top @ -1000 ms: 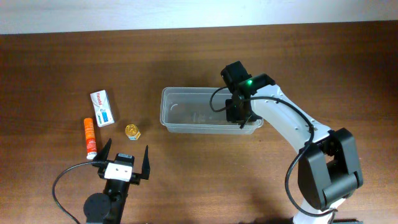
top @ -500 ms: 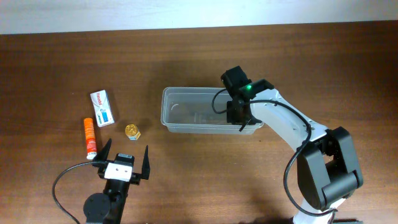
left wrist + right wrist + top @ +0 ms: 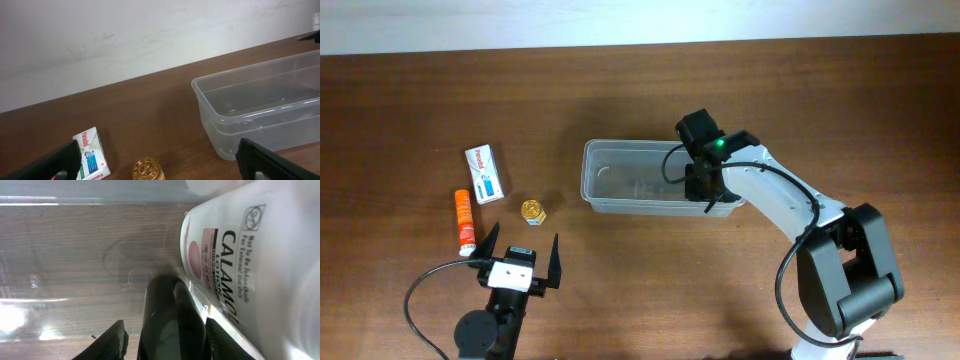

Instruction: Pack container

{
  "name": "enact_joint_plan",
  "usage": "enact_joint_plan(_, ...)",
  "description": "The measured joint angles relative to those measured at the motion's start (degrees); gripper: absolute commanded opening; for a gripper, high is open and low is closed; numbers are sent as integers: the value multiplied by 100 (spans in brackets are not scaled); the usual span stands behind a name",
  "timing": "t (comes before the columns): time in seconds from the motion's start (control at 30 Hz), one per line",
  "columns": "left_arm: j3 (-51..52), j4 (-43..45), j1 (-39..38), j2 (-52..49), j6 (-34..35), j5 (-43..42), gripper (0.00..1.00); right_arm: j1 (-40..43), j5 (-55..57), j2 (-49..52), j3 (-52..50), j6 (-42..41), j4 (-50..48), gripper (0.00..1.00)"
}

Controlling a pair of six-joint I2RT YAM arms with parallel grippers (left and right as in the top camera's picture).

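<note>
The clear plastic container (image 3: 620, 185) sits mid-table; it also shows in the left wrist view (image 3: 260, 110). My right gripper (image 3: 703, 183) reaches down inside its right end. In the right wrist view its fingers (image 3: 165, 340) flank a dark glossy item (image 3: 172, 310) that rests against the container floor. A white calamine lotion bottle (image 3: 235, 265) lies right beside it in the container. My left gripper (image 3: 520, 258) is open and empty near the table's front, with its fingertips at the edges of the left wrist view (image 3: 160, 167).
A white and blue box (image 3: 485, 174) (image 3: 90, 157), an orange tube (image 3: 465, 220) and a small gold-capped jar (image 3: 533, 211) (image 3: 148, 170) lie on the wood table left of the container. The right arm spans the table's right side.
My right gripper has sunk slightly deeper into the container, and the container has slid a few pixels to the right. The left arm has not moved.
</note>
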State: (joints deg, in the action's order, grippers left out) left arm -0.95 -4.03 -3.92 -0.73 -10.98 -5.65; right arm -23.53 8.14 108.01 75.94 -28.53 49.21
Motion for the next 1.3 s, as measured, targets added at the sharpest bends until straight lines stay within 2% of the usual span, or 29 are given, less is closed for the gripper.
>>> enact_joint_plan(0.17, 0, 0, 0, 0, 0, 0, 99, 0, 4, 0, 13, -2, 168, 44)
enact_joint_plan(0.37, 0, 2, 0, 0, 0, 0, 99, 0, 2, -7, 404, -2, 960, 45)
enact_joint_plan(0.7, 0, 0, 0, 0, 0, 0, 99, 0, 7, -199, 2284, -4, 2500, 45)
enact_joint_plan(0.8, 0, 2, 0, 0, 0, 0, 99, 0, 13, -219, 2776, -2, 2813, 49)
enact_joint_plan(0.97, 0, 0, 0, 0, 0, 0, 100, 13, 35, -254, 3080, 55, 2791, 50)
enact_joint_plan(1.1, 0, 0, 0, 0, 0, 0, 99, -4, -254, -254, 3080, 461, 2546, 50)
enact_joint_plan(1.3, 0, 0, 0, 0, 0, 0, 99, -409, -481, -254, 3077, 866, 2323, 50)
